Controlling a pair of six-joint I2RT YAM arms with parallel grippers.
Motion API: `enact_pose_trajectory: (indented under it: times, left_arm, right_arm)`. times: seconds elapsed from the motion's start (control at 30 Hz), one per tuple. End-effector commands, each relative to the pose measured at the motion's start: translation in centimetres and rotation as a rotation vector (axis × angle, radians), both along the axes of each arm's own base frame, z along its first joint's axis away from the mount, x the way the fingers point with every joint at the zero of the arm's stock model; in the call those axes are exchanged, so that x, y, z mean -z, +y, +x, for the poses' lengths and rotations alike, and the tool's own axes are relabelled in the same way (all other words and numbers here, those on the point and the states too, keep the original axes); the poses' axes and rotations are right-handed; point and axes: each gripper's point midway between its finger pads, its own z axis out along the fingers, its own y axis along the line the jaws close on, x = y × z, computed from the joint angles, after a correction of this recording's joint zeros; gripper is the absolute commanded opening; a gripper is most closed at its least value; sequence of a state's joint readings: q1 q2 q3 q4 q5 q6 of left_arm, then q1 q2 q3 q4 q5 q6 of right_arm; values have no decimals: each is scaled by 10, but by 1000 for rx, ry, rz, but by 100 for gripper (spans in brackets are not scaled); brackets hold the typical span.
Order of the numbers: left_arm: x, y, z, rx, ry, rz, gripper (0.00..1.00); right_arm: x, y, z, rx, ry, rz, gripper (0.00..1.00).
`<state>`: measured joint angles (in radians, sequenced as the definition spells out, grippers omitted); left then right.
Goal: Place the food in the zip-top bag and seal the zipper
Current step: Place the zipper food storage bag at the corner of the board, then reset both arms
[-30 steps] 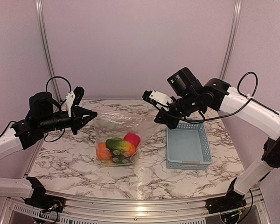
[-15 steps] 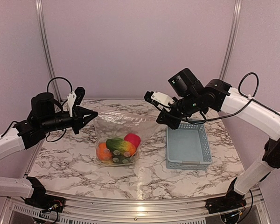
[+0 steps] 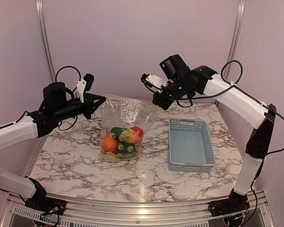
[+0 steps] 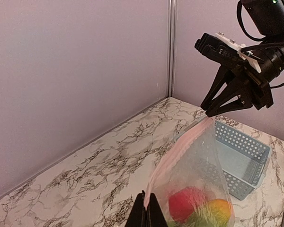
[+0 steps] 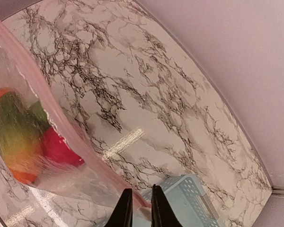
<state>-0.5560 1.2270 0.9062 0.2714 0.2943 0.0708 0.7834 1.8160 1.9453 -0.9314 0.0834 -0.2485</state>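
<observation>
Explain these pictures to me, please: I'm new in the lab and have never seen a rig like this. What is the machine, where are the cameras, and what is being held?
These are two robot arms bolted at the near edge of a marble table, each ending in a two-finger gripper. The wide picture comes from a fixed camera above and behind them. The other two come from cameras on the wrists, so each shows its own fingers at the bottom edge. The left gripper and the right gripper each pinch one end of the pinkish zipper of a clear zip-top bag, holding it up between them. Inside is toy food: orange, red and green pieces. Beside the bag stands a grey-blue basket.
</observation>
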Motion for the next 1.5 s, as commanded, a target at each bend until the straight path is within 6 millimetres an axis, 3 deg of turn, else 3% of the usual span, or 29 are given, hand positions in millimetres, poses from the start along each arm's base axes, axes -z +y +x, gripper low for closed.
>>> enact_pose_trajectory:
  times: [0.0, 0.1, 0.23, 0.33, 0.43, 0.53, 0.9, 1.03, 1.13, 1.2, 1.23, 1.27, 1.37, 1.47]
  left_arm:
    - [-33, -2, 3, -2, -81, -47, 0]
    - [-12, 2, -5, 5, -34, -29, 0]
    - [18, 9, -23, 22, 51, -13, 2]
    - [35, 14, -35, 31, 105, 8, 11]
    - [38, 23, -44, 14, 112, 20, 23]
    - [34, 30, -49, -5, 90, 27, 28]
    - [42, 38, -67, 8, 136, 10, 27]
    - [36, 50, -59, -94, 158, -27, 37]
    - [26, 68, -45, -231, 186, -28, 57]
    - [17, 79, -37, -312, 195, -14, 77]
    - [10, 84, -32, -354, 190, -6, 95]
    - [2, 89, -28, -387, 183, -2, 99]
    - [-20, 104, -16, -506, 177, -16, 99]
    - [-35, 118, -7, -613, 191, -51, 99]
  right_arm:
    - [-44, -1, 1, 9, -67, 94, 14]
    - [-41, -1, -15, -36, -41, 112, 16]
    - [-15, 9, -45, -119, 37, 98, 21]
    - [-22, 18, -60, -148, 75, 157, 27]
    - [-41, 22, -64, -147, 68, 237, 32]
    - [-51, 25, -64, -151, 69, 287, 36]
    - [-36, 36, -65, -151, 146, 316, 40]
    - [-30, 30, -63, -115, 145, 313, 43]
    - [-33, 15, -50, -25, 97, 304, 53]
    - [-43, -11, -29, 113, 7, 289, 70]
    - [-51, -25, -19, 195, -28, 309, 84]
    - [-60, -43, -9, 278, -68, 336, 96]
    - [-96, -94, 7, 492, -207, 455, 98]
    - [-127, -133, 8, 650, -339, 579, 98]
